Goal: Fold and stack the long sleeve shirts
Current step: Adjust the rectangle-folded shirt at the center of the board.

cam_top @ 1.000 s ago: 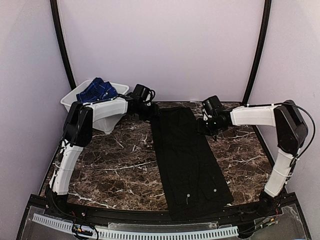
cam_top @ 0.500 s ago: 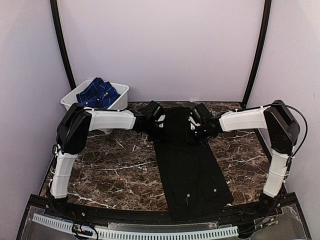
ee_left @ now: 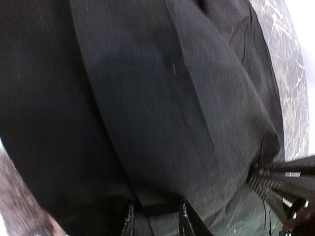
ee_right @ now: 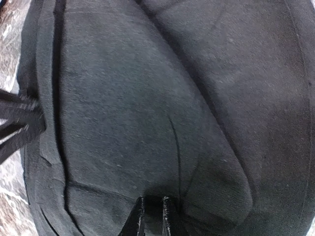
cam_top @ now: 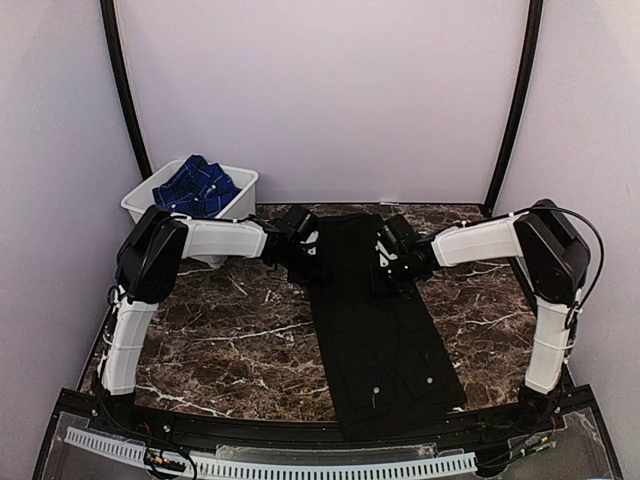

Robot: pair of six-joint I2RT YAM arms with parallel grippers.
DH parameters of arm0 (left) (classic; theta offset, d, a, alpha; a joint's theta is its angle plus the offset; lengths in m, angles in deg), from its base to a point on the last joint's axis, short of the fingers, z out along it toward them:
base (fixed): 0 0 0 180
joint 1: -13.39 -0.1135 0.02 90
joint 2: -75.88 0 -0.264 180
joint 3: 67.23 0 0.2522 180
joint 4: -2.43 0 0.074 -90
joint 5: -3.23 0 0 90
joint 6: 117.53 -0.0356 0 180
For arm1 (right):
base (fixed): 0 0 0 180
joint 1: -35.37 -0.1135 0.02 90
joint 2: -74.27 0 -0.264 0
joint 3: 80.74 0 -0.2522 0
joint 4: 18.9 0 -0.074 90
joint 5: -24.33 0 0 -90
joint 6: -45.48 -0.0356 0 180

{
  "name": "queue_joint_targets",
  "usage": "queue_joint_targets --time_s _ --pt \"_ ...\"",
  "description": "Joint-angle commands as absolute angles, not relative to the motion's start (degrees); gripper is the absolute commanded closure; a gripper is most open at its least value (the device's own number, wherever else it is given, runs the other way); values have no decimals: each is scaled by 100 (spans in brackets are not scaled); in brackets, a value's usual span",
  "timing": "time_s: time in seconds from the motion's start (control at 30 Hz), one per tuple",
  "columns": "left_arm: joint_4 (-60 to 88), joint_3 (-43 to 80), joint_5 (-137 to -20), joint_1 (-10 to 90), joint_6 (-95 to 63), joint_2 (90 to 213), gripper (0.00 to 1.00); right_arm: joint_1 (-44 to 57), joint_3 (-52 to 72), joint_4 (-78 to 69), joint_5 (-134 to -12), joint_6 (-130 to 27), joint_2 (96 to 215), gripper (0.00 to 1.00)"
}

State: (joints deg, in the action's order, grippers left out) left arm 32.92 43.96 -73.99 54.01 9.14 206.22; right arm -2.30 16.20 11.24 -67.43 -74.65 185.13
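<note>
The black shirt (cam_top: pixel 378 330) lies lengthwise on the tabletop (cam_top: pixel 220 330), soft and limp (likely to sag); the left pincer (ee_left: pixel 155 221) and right pincer (ee_right: pixel 151 219) each pinch a fold near its far corners.

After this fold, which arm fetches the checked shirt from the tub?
Left, likely. The white tub holding the checked shirt sits far left, near the left gripper; the right gripper is across the black shirt.
</note>
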Motion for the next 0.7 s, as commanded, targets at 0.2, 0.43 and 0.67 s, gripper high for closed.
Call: queue_joint_targets --time_s 0.2,0.43,0.67 --pt "4222 6039 -7499 4763 381 21764 70 -151 727 1078 -6903 -7416 19264 87" --pt "4876 8239 -7254 4394 207 23032 70 32 -199 1157 -7223 -7421 19964 86" --pt "4713 8645 -6958 4266 172 22939 62 74 -916 1516 -7248 -7288 20047 85"
